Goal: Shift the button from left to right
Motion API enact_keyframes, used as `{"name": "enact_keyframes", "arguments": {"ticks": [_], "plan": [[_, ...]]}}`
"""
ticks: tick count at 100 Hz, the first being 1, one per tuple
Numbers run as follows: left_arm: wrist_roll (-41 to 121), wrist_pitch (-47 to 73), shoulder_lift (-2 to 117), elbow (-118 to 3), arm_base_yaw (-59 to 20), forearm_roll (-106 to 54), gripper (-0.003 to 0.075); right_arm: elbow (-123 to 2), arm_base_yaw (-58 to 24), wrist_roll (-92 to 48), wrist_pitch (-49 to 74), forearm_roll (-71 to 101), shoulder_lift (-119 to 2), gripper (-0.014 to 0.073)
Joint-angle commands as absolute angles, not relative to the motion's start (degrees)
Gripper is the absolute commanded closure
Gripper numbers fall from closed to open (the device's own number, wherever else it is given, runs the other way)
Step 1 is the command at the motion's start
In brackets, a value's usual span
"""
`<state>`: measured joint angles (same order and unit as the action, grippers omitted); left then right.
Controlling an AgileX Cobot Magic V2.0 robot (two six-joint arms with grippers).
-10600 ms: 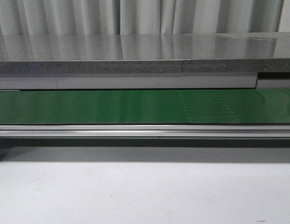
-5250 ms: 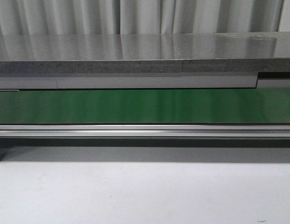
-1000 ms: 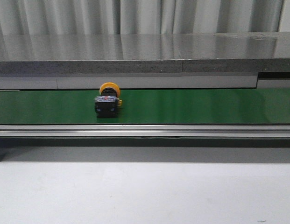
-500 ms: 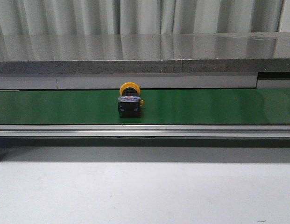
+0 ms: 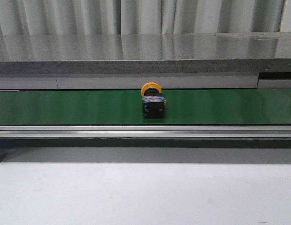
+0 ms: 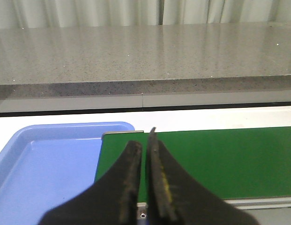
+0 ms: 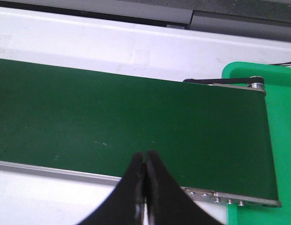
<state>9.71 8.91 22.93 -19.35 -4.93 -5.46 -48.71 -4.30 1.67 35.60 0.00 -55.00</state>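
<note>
Button (image 5: 152, 102) on green belt (image 5: 65, 107), blue tray (image 6: 37, 164), both grippers (image 6: 144, 140) (image 7: 145, 159) pinched closed, gripping nothing

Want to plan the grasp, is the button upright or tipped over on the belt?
Tipped: the button lies on its side, yellow cap pointing away from the camera.

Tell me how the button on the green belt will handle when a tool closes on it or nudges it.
The button looks rigid: a boxy black body with a round yellow cap, so it probably won't deform in a grip. The flat body sides should suit a pinch; the rounded cap looks likelier to slip. Sitting free on the green belt with the cap pointing away from the camera, a high push might tip it.
</note>
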Motion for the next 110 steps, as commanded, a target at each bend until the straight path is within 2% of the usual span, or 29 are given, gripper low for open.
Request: {"name": "enact_keyframes", "arguments": {"ticks": [1, 18, 28, 35, 52, 59, 87, 110], "plan": [[9.56, 3.89, 23.32, -20.84, -5.34, -5.95, 0.0715, -52.66, -4.41, 1.58, 32.78, 0.7, -57.97, 0.0662], [9.56, 3.89, 23.32, -20.84, -5.34, -5.95, 0.0715, -53.4, -4.41, 1.58, 33.03, 1.16, -61.86, 0.0654], [9.56, 3.89, 23.32, -20.84, -5.34, -5.95, 0.0715, -53.4, -4.41, 1.58, 34.28, 1.8, -62.86, 0.0592], [9.56, 3.89, 23.32, -20.84, -5.34, -5.95, 0.0715, -53.4, -4.41, 1.58, 34.57, 1.95, -63.04, 0.0493], [9.56, 3.89, 23.32, -20.84, -5.34, -5.95, 0.0715, -53.4, -4.41, 1.58, 34.11, 3.05, -63.04, 0.0169], [9.56, 3.89, 23.32, -20.84, -5.34, -5.95, 0.0715, -53.4, -4.41, 1.58, 34.06, 4.54, -63.04, 0.0096], [9.56, 3.89, 23.32, -20.84, -5.34, -5.95, 0.0715, -55.12, -4.7, 1.47, 34.27, 5.93, -64.6, 0.0085], [9.56, 3.89, 23.32, -20.84, -5.34, -5.95, 0.0715, -57.21, -9.41, 0.0, 33.66, 5.93, -70.93, 0.0085]]}}
